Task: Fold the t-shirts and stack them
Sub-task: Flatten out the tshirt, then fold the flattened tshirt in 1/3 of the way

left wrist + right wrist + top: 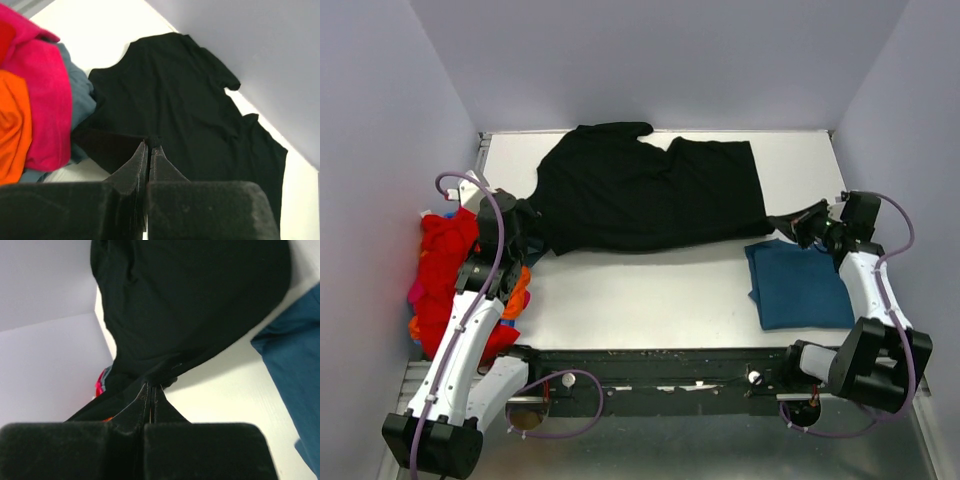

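Black t-shirt (640, 195) spread on table (650, 300), near corners pinched in both jaws

A spread t-shirt (640, 195) lay across the back of the table (640, 300), a folded t-shirt (798, 285) before its right end, a heap of t-shirts (445, 270) at the left edge.

Two matching arms on show: the left arm (460, 340) and the right arm (868, 285) both wear smooth white shells, with chunky black housings at the joints and at the foot. A thin purple cable (500, 225) runs along each, arching out by the wrist and curling out again low down. Up close, the left gripper (150, 146) and the right gripper (150, 387) have matte black wedge-shaped fingers that taper from a wide, rough-textured black block.
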